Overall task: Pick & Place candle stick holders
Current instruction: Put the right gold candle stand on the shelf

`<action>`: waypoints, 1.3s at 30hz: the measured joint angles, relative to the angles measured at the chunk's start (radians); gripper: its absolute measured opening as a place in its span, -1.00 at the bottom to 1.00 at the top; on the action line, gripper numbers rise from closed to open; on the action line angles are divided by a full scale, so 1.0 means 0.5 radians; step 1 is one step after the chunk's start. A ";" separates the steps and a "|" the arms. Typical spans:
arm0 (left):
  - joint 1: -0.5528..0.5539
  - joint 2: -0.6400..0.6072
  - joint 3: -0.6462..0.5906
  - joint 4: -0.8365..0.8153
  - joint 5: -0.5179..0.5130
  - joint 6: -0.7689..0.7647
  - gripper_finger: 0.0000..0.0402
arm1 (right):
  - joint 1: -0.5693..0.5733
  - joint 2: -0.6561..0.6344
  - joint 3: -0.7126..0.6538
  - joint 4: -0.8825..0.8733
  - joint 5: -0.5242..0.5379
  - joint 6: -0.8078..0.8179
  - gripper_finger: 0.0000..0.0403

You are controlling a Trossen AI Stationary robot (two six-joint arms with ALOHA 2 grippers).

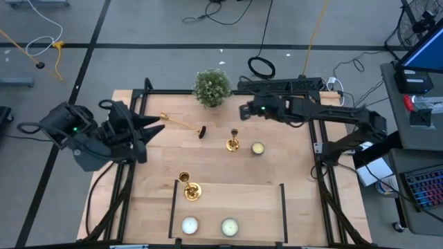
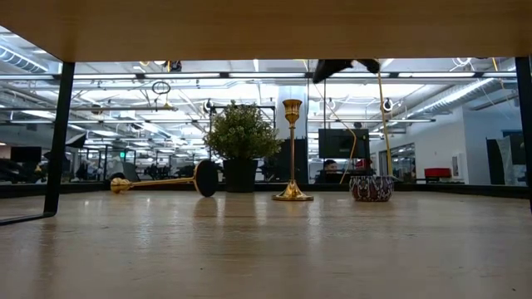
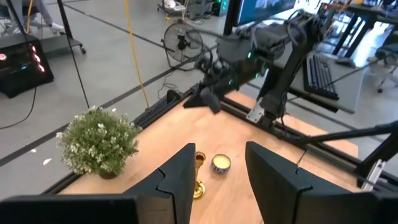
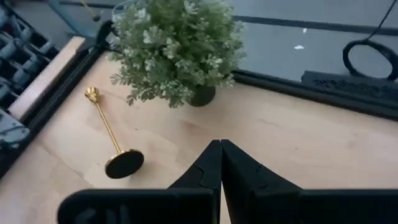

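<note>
One gold candle stick holder lies on its side at the far left of the table, its dark base toward the middle. A second stands upright on its base at mid-table. A third stands nearer the front. My right gripper hangs shut above the far middle, beside the potted plant and above the upright holder. My left gripper is open over the table's left edge with nothing between its fingers, and it points toward the upright holder.
A tealight sits right of the upright holder, and two more lie at the front between black rails. Black frame bars run along the table's sides. Bare wood shows between the plant and the front rails.
</note>
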 joint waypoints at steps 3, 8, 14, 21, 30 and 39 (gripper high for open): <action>0.000 -0.002 -0.059 -0.002 0.015 -0.011 -0.28 | -0.015 -0.125 -0.129 0.045 -0.043 0.109 -1.00; 0.000 -0.002 -0.092 -0.030 0.018 -0.013 -0.28 | -0.018 -0.327 -0.416 0.095 -0.173 0.300 -1.00; 0.002 -0.008 -0.094 -0.047 0.010 -0.012 -0.28 | -0.029 -0.441 -0.812 0.428 -0.683 0.484 -1.00; 0.004 -0.011 -0.094 -0.053 -0.002 0.019 -0.28 | 0.052 -0.449 -1.165 1.177 -0.843 0.458 -1.00; 0.004 -0.012 -0.094 -0.055 0.015 0.002 -0.28 | 0.057 -0.448 -1.203 1.326 -0.835 0.421 -1.00; 0.143 -0.044 -0.130 -0.107 0.046 -0.240 -0.28 | 0.058 -0.448 -1.203 1.328 -0.828 0.421 -1.00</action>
